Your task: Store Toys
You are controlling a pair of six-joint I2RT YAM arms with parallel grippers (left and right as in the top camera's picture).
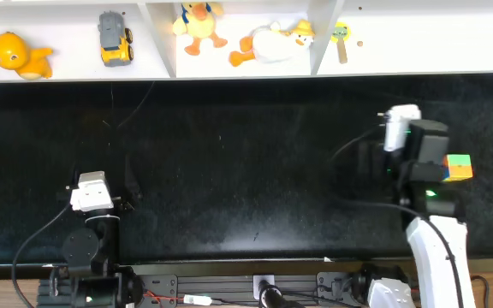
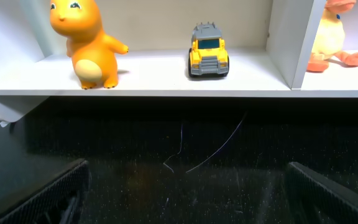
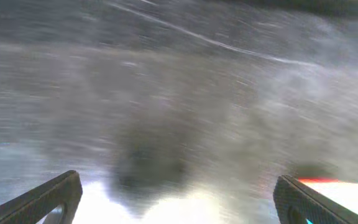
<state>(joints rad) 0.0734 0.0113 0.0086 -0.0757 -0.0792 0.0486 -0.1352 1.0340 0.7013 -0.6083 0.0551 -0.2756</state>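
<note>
Hovering my right gripper [image 3: 179, 198] wide open, colour puzzle cube [image 1: 457, 167] just beside it, ready to grab for the shelf [image 1: 67, 64]; left gripper [image 2: 185, 193] parked, released.

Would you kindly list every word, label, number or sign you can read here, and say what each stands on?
No text can be read anywhere.
The yellow toy truck, the orange toy figure and the white shelf show no print.
The colour cube shows plain coloured squares, no characters.
The small toy in the shelf's right-hand compartment is too small to tell.
</note>
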